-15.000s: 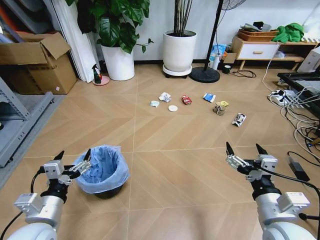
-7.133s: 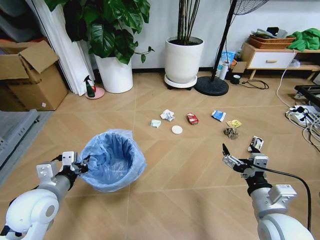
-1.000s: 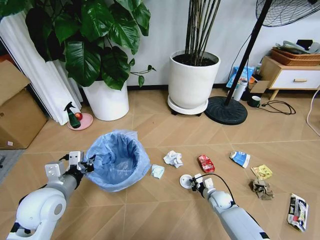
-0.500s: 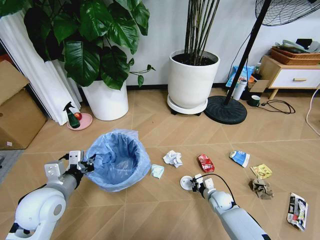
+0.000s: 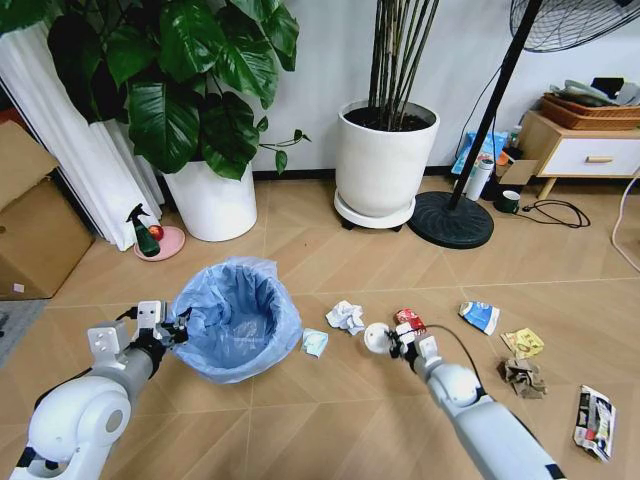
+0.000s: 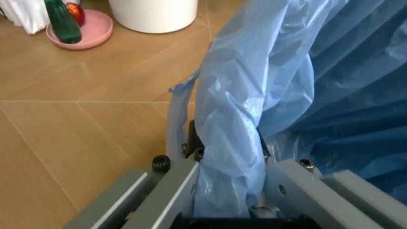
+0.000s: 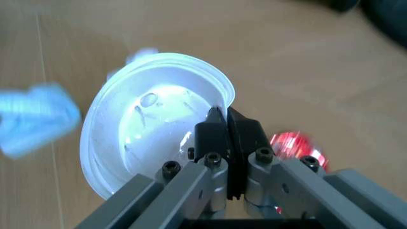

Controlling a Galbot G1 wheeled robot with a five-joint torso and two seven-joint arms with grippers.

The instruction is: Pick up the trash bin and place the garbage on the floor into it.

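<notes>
The trash bin (image 5: 237,318), black under a light blue bag, hangs at my left. My left gripper (image 5: 170,328) is shut on its rim, with the bag (image 6: 318,95) bunched between the fingers (image 6: 190,157). My right gripper (image 5: 395,340) is shut on the edge of the white disc (image 5: 377,337), held just above the floor (image 5: 330,420); up close the disc (image 7: 152,143) looks like a shallow lid. More garbage lies around: crumpled white paper (image 5: 347,316), a pale blue scrap (image 5: 315,342), the red can (image 5: 410,317), a blue-white packet (image 5: 480,316), a yellow wrapper (image 5: 526,343), a brown wad (image 5: 523,377), and a carton (image 5: 594,422).
Two large white plant pots (image 5: 213,205) (image 5: 386,165) stand by the back wall, with a fan base (image 5: 452,220) to their right. A cardboard box (image 5: 30,235) and a spray bottle on a pink dish (image 5: 147,235) are at the left. A low cabinet (image 5: 590,150) sits far right.
My right gripper has lifted the white disc off the floor and carried it a little away from me, in front of the red can. The left gripper has moved and shut on the bin's rim.
</notes>
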